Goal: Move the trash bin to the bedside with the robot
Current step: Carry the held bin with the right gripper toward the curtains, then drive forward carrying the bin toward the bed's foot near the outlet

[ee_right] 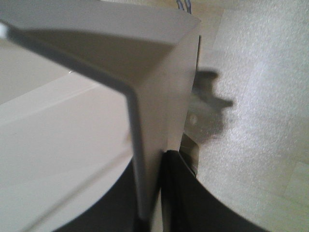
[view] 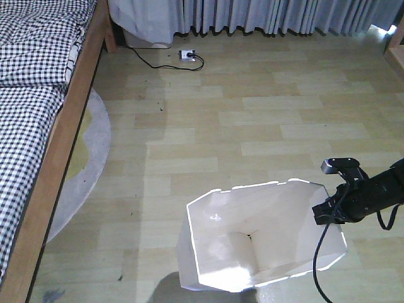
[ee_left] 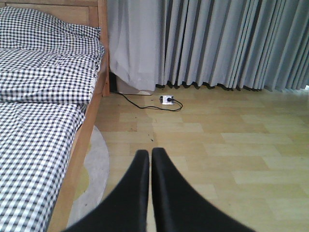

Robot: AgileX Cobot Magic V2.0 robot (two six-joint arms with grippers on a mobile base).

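The trash bin is held above the wooden floor in the lower middle of the front view. Its open mouth points upward and its body becomes narrower toward the bottom. The many-sided rim is longer from left to right than from front to back, so the long axis of the mouth lies crosswise to the edge of the bed.

The right gripper is at the right end of the rim. In the right wrist view its two black fingers sit one on each side of the bin's wall and pinch it. A black cable hangs from this arm in front of the bin.

The left gripper is above bare floor, its jaws pressed together with nothing between them.

The bedside, with checked bedding, is at the far left, well apart from the bin. A grey round rug lies partly under the frame. Behind are grey curtains and a power strip.
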